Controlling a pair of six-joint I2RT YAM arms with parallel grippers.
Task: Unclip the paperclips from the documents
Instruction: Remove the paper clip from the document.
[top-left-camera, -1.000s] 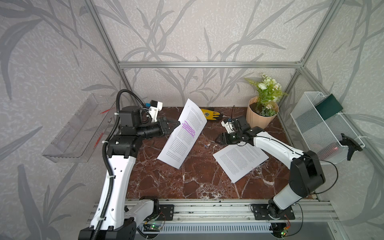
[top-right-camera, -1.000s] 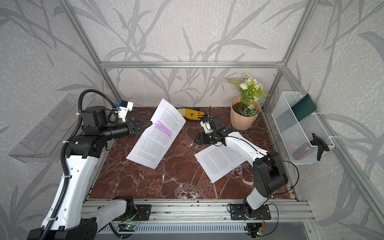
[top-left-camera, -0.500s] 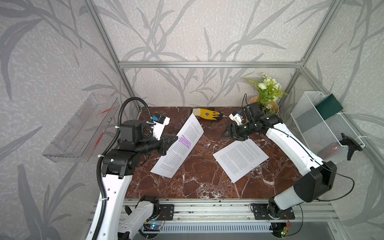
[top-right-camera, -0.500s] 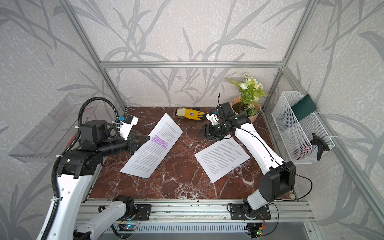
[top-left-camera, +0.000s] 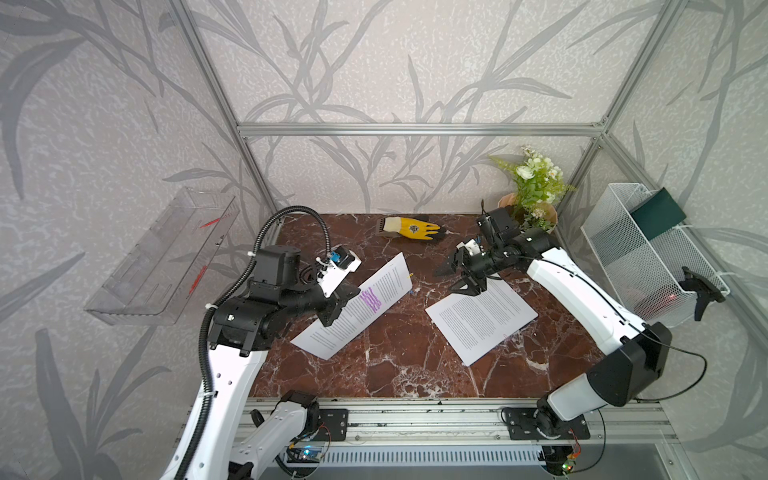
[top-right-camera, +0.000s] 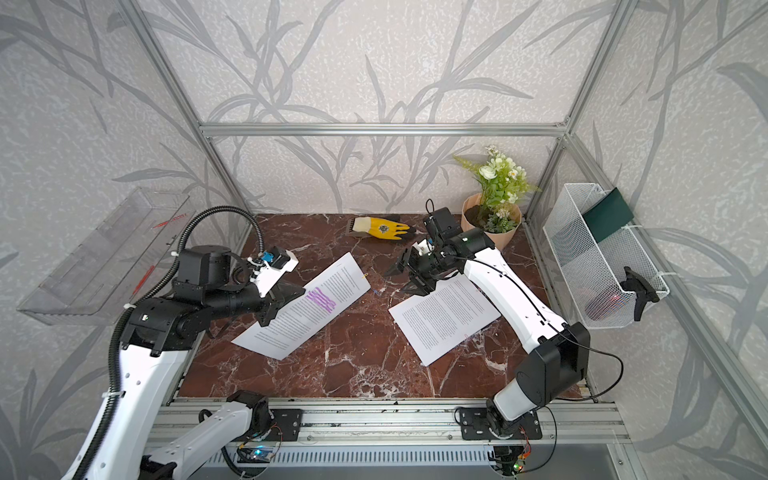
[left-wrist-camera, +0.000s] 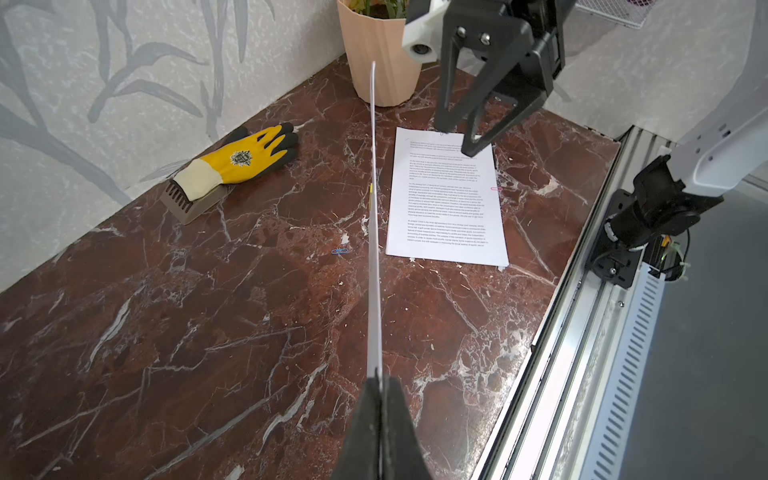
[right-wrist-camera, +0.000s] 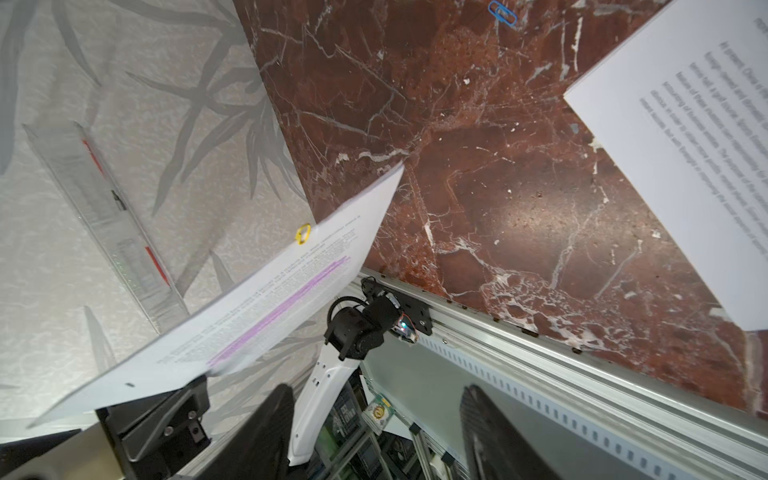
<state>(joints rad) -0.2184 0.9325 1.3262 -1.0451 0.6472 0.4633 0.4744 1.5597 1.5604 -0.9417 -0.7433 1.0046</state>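
Observation:
My left gripper (top-left-camera: 337, 308) (left-wrist-camera: 380, 380) is shut on the edge of the purple-highlighted document (top-left-camera: 361, 303) (top-right-camera: 311, 307) (right-wrist-camera: 266, 307), holding it tilted above the table. A yellow paperclip (right-wrist-camera: 303, 233) (top-left-camera: 410, 274) sits on that document's far edge. The plain document (top-left-camera: 482, 318) (top-right-camera: 444, 320) (left-wrist-camera: 446, 199) lies flat with a pink paperclip (left-wrist-camera: 496, 188) on its side edge. On the bare table between the two documents lies a blue paperclip (left-wrist-camera: 340, 251) (right-wrist-camera: 503, 13). My right gripper (top-left-camera: 453, 280) (top-right-camera: 398, 282) (left-wrist-camera: 457, 141) (right-wrist-camera: 374, 388) hangs open and empty over the plain document's far corner.
A yellow glove (top-left-camera: 411, 227) rests on a brown block at the back. A flower pot (top-left-camera: 509, 203) stands at the back right. A white mesh basket (top-left-camera: 648, 257) hangs on the right wall, a clear tray (top-left-camera: 162, 257) on the left. An aluminium rail (top-left-camera: 415, 415) runs along the front.
My left arm has lowered the highlighted document and drawn it nearer to the table. My right arm lifted off the plain document and now hovers at its far corner.

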